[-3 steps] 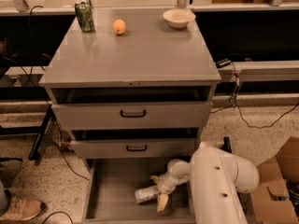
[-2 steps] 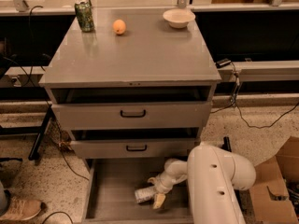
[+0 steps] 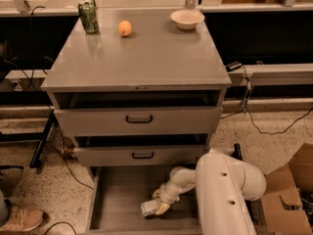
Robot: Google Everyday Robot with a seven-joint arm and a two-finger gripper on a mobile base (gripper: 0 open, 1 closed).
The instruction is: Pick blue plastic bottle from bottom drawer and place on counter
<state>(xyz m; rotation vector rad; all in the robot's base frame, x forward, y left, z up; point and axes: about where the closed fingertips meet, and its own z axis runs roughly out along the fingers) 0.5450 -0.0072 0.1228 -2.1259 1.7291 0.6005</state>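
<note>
Camera view, the only one.

- Change: the arm [image 3: 226, 195] has shifted slightly left and lower over the last second. The gripper [image 3: 159, 203] has gone with it, deeper toward the drawer floor. The bottle [image 3: 148, 208] has crept the same way by a hair and still lies on its side, not lifted.
- Fingers [image 3: 164, 209]: narrow, one on each side of the bottle's right end. I read them as still closing on it.
- Meaning: the grasp looks all but made. The lift out of the drawer is the step due next, and placing is not yet begun.

Containers:
- Bottom drawer [image 3: 96, 199]: pulled well out, below the tabletop's near edge. It holds the bottle, right of centre on the grey floor, with the gripper around it. Nothing else shows inside.
- Middle drawer [image 3: 142, 154]: open a little, inside dark, contents not visible.
- Top drawer [image 3: 139, 119]: open a little, the same.
- Bowl [image 3: 187, 18]: at the tabletop's far edge toward the far-right corner. It looks empty, though the inside is only partly seen.

Tabletop [image 3: 142, 62]:
- Can [image 3: 88, 17]: upright at the far-left corner.
- Orange [image 3: 125, 28]: just right of the can, near the far edge.
- The near half is bare, which suits a landing spot.
</note>
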